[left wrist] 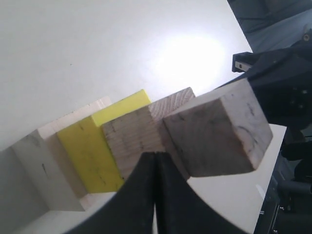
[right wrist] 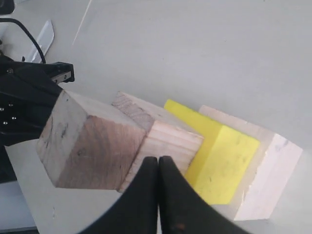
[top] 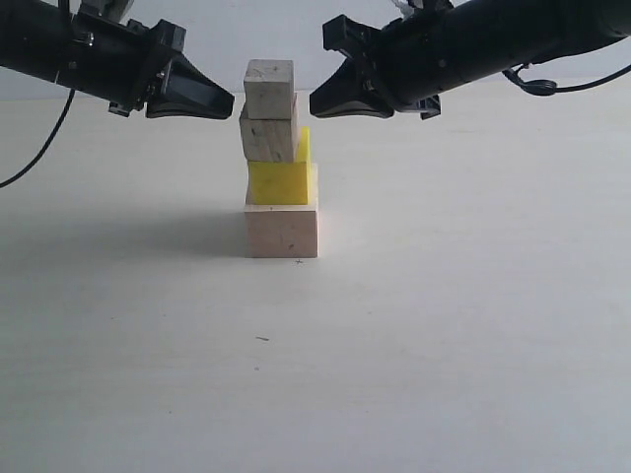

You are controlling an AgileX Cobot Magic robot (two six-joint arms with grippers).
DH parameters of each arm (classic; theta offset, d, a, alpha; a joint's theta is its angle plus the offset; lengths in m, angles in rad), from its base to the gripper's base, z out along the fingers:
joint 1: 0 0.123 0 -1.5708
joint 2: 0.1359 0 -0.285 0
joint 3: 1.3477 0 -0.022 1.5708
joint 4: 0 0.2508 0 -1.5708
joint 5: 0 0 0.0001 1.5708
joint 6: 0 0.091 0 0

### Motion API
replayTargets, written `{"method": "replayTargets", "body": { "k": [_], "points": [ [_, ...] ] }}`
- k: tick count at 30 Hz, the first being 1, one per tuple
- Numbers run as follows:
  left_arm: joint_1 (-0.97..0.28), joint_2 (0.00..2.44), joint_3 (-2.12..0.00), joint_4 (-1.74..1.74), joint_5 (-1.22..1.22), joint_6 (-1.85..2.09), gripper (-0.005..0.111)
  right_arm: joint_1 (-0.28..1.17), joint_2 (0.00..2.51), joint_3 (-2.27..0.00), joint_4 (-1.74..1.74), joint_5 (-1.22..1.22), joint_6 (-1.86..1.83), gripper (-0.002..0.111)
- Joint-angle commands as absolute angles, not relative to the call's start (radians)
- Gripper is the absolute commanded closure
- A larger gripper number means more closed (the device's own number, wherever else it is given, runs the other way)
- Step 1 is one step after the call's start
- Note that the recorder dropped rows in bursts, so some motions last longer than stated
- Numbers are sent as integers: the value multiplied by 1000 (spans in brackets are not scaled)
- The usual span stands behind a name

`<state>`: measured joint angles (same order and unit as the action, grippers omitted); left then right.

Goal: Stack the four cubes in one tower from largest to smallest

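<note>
Partly, the medium wood cube (top: pixel 268 138) hides the yellow cube (top: pixel 279 183), and both arms run off the frame. Four cubes form one tower on the table (top: pixel 454 335), from large wood cube (top: pixel 282 230) to smallest wood cube (top: pixel 269 89). Two grippers, left gripper (top: pixel 229 101) and right gripper (top: pixel 315 103), flank its top, jaws pressed together, empty.
</note>
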<state>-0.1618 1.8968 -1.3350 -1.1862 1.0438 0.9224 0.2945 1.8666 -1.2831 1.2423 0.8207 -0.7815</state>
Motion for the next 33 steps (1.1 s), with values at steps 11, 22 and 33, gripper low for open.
{"method": "replayTargets", "body": {
  "k": [11,22,33],
  "points": [
    [-184,1897,-1341,-1179,1036,925,107,295,1865,-1291,1219,817,-756,108],
    [-184,1897,-1341,-1179,1036,925,107,295,1865,-1291,1219,815,-754,108],
    [-184,1897,-1341,-1170,1032,916,107,295,1865,-1291,1219,793,-731,108]
  ]
}}
